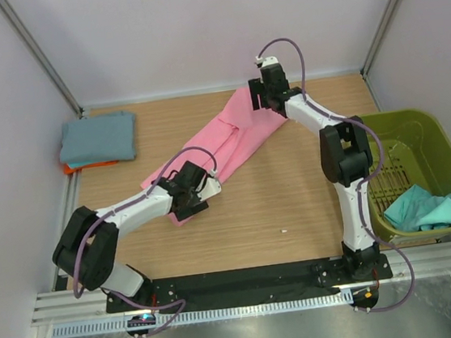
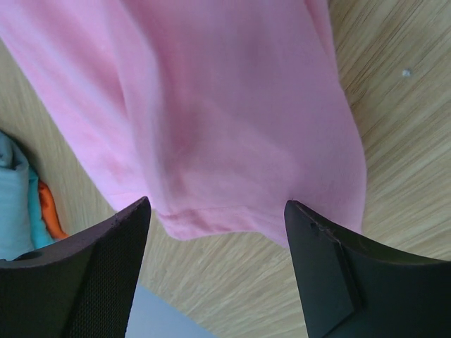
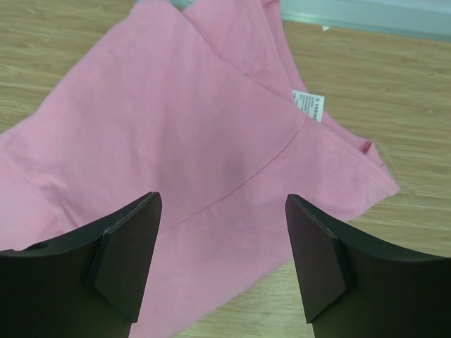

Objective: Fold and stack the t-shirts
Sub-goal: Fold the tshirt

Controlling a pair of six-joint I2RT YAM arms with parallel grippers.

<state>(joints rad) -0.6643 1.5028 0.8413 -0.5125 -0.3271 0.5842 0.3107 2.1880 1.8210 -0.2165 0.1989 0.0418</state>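
A bright pink t-shirt (image 1: 234,135) lies on the wooden table as a long diagonal band. My left gripper (image 1: 196,197) hovers open at its lower-left end. In the left wrist view the shirt's hem (image 2: 211,225) lies just ahead of the gripper (image 2: 217,218), and nothing is between the fingers. My right gripper (image 1: 262,98) stands open over the upper-right end. There the pink cloth (image 3: 197,141) with its white label (image 3: 309,104) lies flat under the gripper (image 3: 222,232). A folded grey-blue shirt (image 1: 98,139) rests on an orange one (image 1: 86,165) at the far left.
An olive-green plastic basket (image 1: 440,124) stands at the right edge with a crumpled teal shirt (image 1: 427,209) inside. Walls close the table at the back and on both sides. The folded stack (image 2: 14,204) shows at the left edge of the left wrist view.
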